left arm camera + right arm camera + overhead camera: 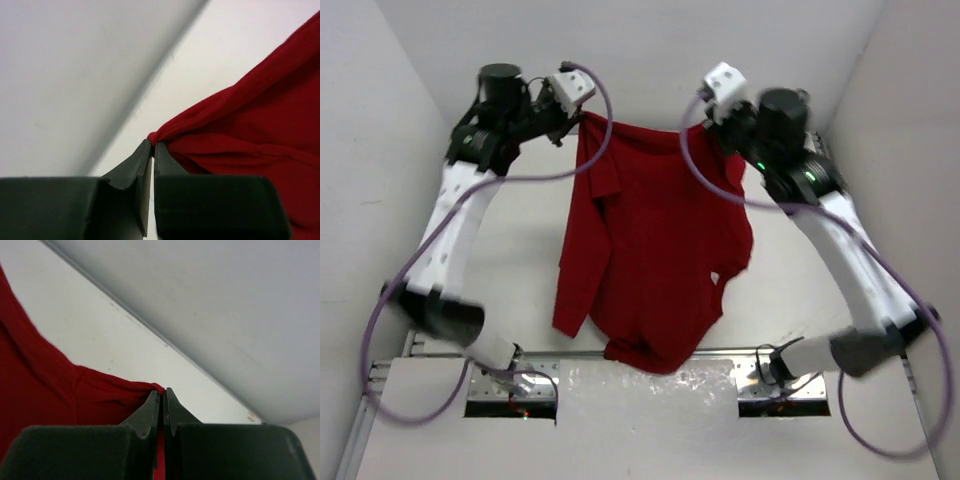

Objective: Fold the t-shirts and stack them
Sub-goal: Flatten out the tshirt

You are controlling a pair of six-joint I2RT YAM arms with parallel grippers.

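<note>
Slippage is the risk: left gripper [152, 145] at 11 o'clock and right gripper [163, 391] at 1 o'clock each pinch only a thin corner of the dark red t-shirt [650, 250], which trails toward 6 o'clock.

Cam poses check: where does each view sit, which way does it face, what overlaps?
Top external: above and behind the bases, looking down on the table; left arm, right arm and the t-shirt between them show.
Left wrist: on the left arm, looking along the left pincer, shut on bunched t-shirt cloth; wall beyond.
Right wrist: on the right arm, looking along the right pincer, shut on t-shirt cloth; wall beyond.
Shared: all three see the t-shirt.
</note>
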